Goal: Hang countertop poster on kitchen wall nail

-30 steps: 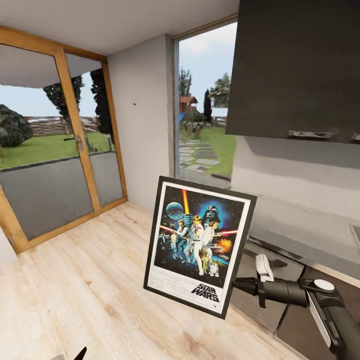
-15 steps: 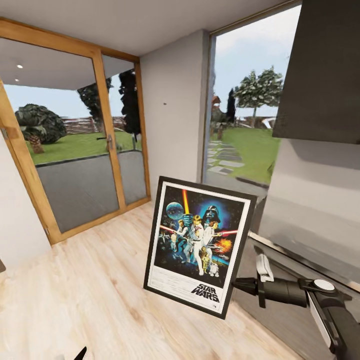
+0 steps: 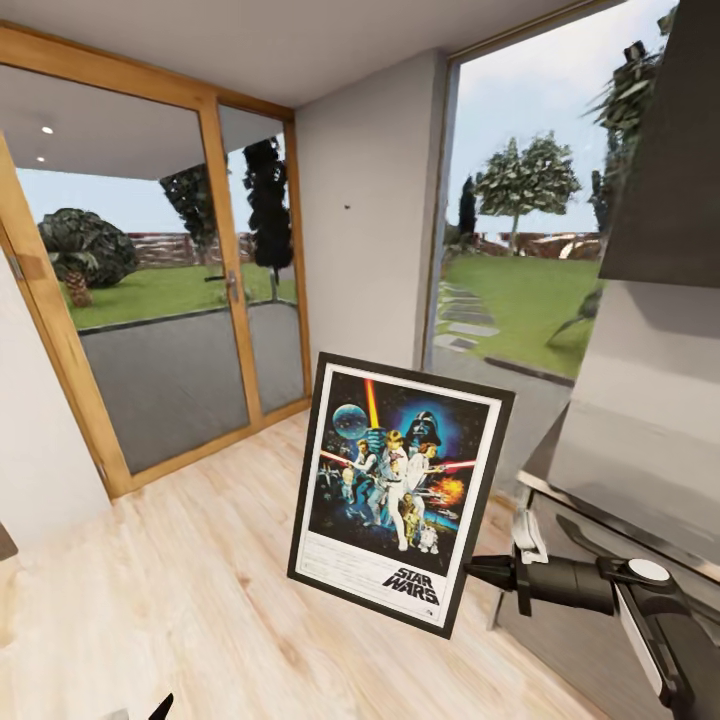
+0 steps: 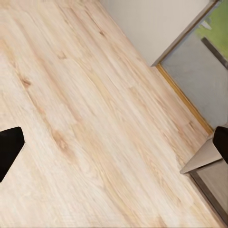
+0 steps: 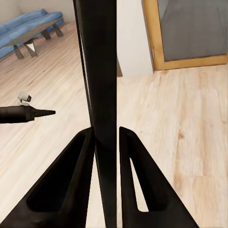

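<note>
The framed Star Wars poster hangs upright and slightly tilted above the wooden floor, with my right gripper shut on its right edge. In the right wrist view the two fingers clamp the poster's thin black edge. A tiny dark wall nail sits on the light-grey wall strip between the glass door and the window, beyond the poster. A grey stretch of the kitchen countertop shows at the right. My left gripper is open over bare floor, its tip low in the head view.
A wood-framed glass door stands to the left of the nail wall and a tall window to its right. A dark upper cabinet hangs over the counter. A blue sofa lies far back in the right wrist view.
The whole head view has swung left: door, nail wall and window slid right and look nearer, and the counter slipped toward the edge. The poster stays held in my right gripper.
</note>
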You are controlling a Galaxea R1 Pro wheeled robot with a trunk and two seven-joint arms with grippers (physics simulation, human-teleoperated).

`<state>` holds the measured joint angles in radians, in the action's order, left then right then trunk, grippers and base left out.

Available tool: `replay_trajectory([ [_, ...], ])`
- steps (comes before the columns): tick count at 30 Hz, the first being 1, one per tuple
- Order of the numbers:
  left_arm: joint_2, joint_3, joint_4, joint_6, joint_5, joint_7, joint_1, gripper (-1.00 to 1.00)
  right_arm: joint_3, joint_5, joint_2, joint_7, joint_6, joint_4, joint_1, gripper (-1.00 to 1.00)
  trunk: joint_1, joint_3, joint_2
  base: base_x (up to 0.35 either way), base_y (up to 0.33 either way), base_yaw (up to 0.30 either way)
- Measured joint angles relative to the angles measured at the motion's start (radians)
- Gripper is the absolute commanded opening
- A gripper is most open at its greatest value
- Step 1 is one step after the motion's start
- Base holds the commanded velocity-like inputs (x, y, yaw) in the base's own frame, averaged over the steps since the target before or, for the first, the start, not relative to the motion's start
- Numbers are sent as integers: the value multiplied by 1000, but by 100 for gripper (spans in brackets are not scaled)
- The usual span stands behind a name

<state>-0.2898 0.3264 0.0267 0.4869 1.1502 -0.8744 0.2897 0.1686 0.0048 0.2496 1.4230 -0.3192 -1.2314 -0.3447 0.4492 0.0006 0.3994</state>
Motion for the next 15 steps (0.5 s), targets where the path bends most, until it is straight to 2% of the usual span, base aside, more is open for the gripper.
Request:
replay_trajectory([
  [15,0,0,0,0,1,0,0,100,0,0,0,0,0,0,0,-100,0,0,0,244,271,0],
])
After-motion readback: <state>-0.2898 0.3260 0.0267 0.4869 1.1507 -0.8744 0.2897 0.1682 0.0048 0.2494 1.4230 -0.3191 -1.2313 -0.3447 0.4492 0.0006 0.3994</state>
